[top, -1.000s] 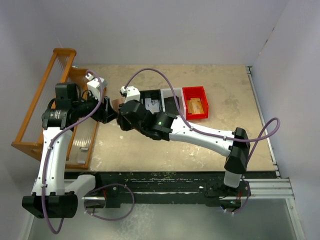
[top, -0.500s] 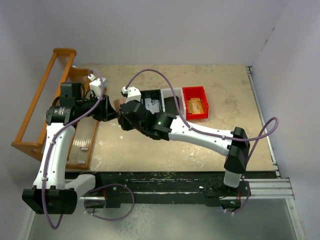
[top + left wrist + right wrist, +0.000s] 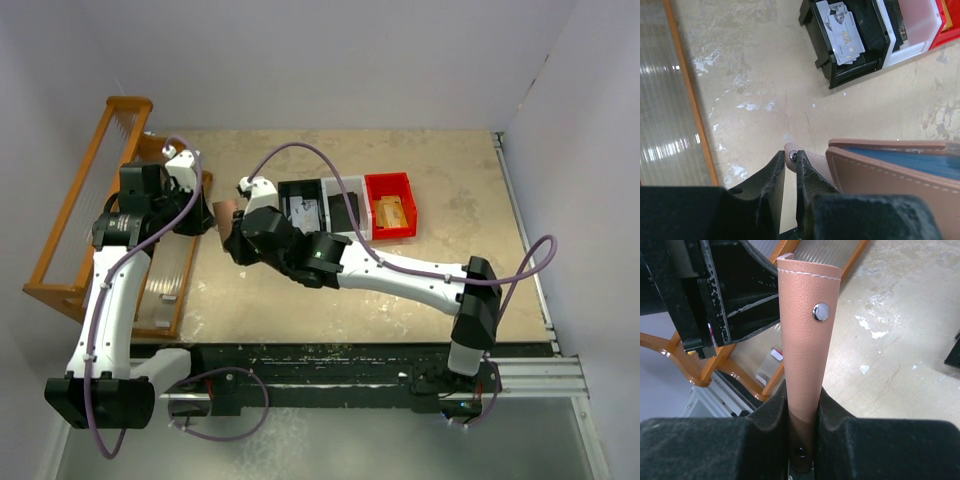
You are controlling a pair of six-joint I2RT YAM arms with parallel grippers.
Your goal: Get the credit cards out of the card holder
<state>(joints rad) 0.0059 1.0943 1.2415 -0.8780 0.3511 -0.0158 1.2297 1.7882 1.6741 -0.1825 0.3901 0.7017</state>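
Card holder [image 3: 867, 175] appears lifted off the desk [image 3: 750, 65], held between the two claws just left of the bins.

- Left claw [image 3: 790, 160]: fingers together on the snap tab [image 3: 792, 154] at the holder's corner.
- Holder is partly spread, with blue lining [image 3: 900, 161] showing. No card is seen poking out.
- Right claw [image 3: 802, 392]: clamped on the other flap, which stands upright from it.
- Further right, the black bin [image 3: 852, 75] holds pale cards [image 3: 845, 35]. The red bin [image 3: 388, 180] holds a tan item [image 3: 391, 212], too small to identify.

Judgement: opening step in hand. Cannot tell whether the binned cards came from this holder. Any cards inside are yet to be pulled.
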